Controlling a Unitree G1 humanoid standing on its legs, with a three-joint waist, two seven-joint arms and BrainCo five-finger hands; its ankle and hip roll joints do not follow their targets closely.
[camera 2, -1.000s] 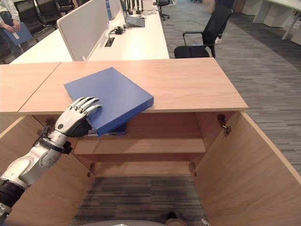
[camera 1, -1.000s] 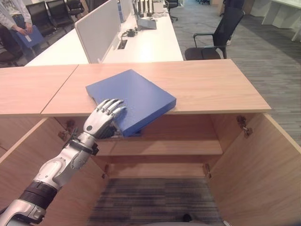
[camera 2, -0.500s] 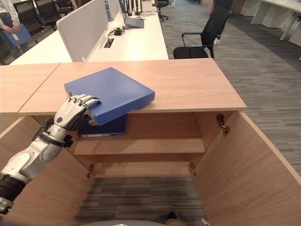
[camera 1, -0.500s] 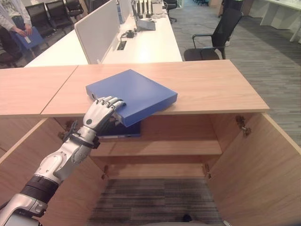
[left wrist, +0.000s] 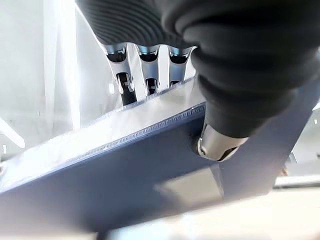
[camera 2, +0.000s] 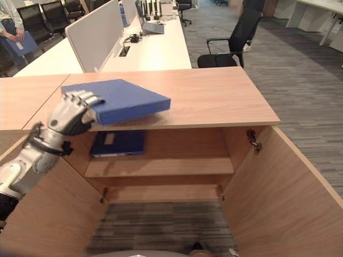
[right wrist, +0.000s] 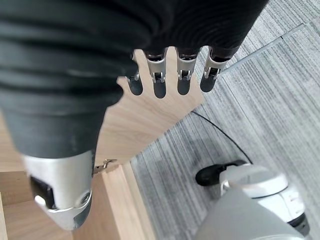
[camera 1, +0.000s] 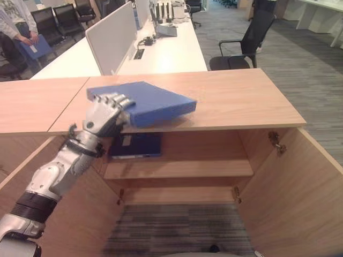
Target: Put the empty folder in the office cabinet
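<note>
- The left hand (camera 1: 105, 113) grips the near left corner of the blue folder (camera 1: 144, 101), fingers curled over its top cover and thumb pressed against its underside.
- The folder is tilted, its left end raised off the cabinet top (camera 1: 236, 99) and its right end resting on it.
- A second, darker folder (camera 1: 135, 146) lies flat on the upper shelf (camera 1: 187, 168) inside the open cabinet.
- The right hand (right wrist: 165, 75) hangs with fingers straight, holding nothing.

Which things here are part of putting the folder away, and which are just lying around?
Part of the job:
- folder, lifted at one end
- left hand, gripping it
- cabinet, doors open
- shelf inside

Just lying about:
- second folder already on the shelf
- right hand, idle
- desks behind
- office chair
- person holding a folder
</note>
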